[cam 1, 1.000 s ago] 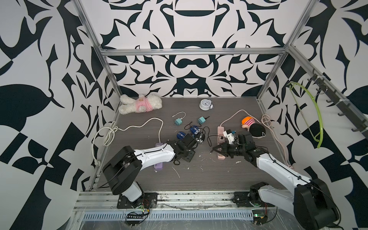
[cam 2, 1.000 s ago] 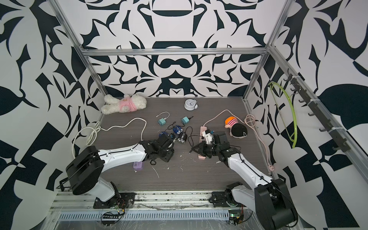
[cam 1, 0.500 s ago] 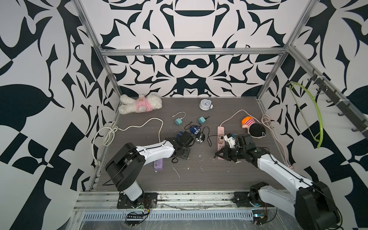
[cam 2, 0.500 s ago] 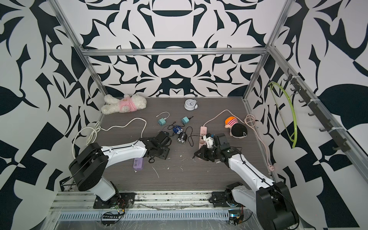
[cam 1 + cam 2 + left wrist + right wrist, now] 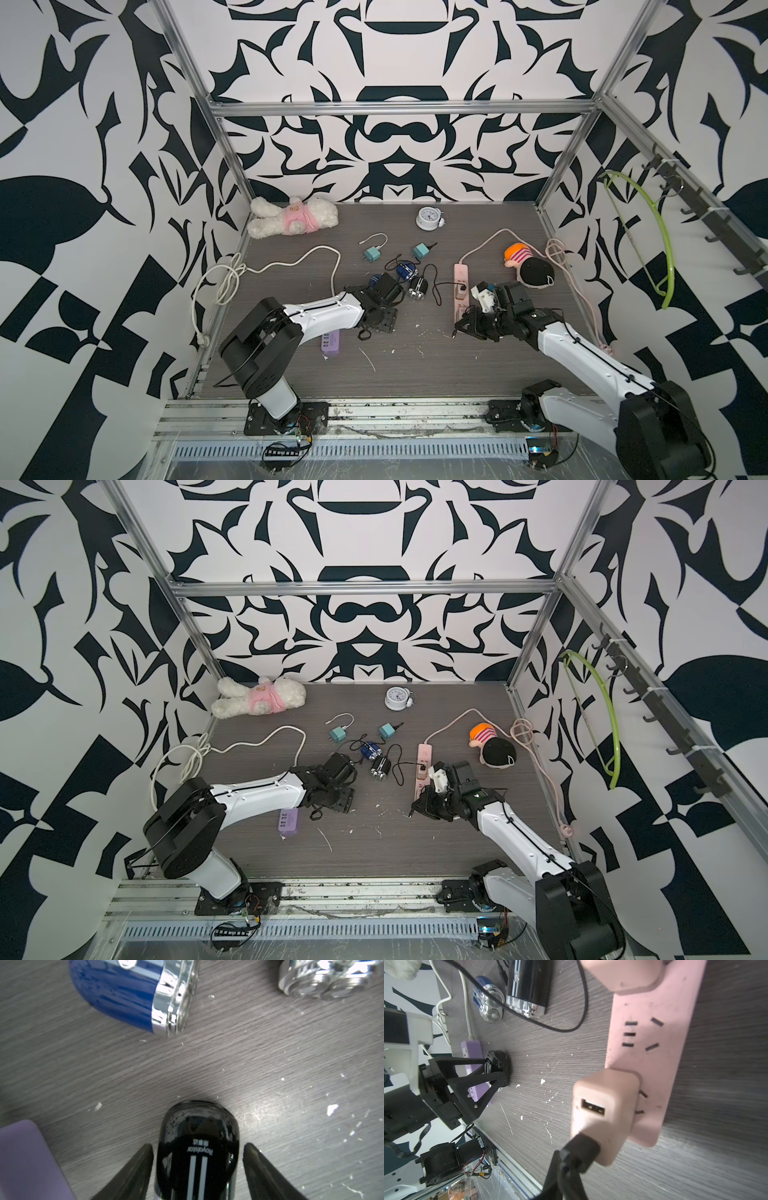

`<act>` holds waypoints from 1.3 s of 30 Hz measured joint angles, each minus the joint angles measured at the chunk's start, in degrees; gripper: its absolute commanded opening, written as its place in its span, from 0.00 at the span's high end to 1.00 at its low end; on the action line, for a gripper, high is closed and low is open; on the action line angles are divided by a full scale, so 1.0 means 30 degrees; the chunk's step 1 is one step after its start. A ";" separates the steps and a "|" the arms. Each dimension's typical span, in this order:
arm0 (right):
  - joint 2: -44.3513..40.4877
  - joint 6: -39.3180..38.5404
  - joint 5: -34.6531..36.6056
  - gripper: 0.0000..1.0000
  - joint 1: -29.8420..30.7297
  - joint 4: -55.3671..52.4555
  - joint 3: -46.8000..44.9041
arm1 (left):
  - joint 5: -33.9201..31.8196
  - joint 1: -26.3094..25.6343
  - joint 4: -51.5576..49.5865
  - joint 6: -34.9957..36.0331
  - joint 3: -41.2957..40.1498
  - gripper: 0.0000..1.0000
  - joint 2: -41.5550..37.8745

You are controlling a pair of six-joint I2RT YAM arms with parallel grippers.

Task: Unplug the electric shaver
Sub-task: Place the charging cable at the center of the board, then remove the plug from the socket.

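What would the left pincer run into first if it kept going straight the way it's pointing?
The black shaver, which sits between the left pincer's open fingers. Past it, the line looks like bare table, though depth is unclear.

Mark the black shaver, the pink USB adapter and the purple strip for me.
black shaver (image 5: 197, 1147): left wrist view, on its glossy body by the printed label.
pink USB adapter (image 5: 608, 1088): right wrist view, on its face beside the empty port.
purple strip (image 5: 330, 345): a top view, on its upper face.
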 measured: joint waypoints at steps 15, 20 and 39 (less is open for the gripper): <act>-0.1107 -0.0525 0.4095 0.64 0.1217 -0.3417 0.1661 | 0.0095 0.0080 -0.0634 -0.0160 0.0685 0.12 -0.1370; -0.0546 -0.0619 0.6630 0.60 0.2776 -0.4670 0.2922 | 0.0430 0.0080 -0.0219 -0.0168 0.0678 0.11 -0.2521; 0.2171 -0.1239 1.0542 0.54 0.3694 -0.5690 0.6652 | 0.1610 0.0080 0.1625 -0.0539 -0.0634 0.10 -0.3978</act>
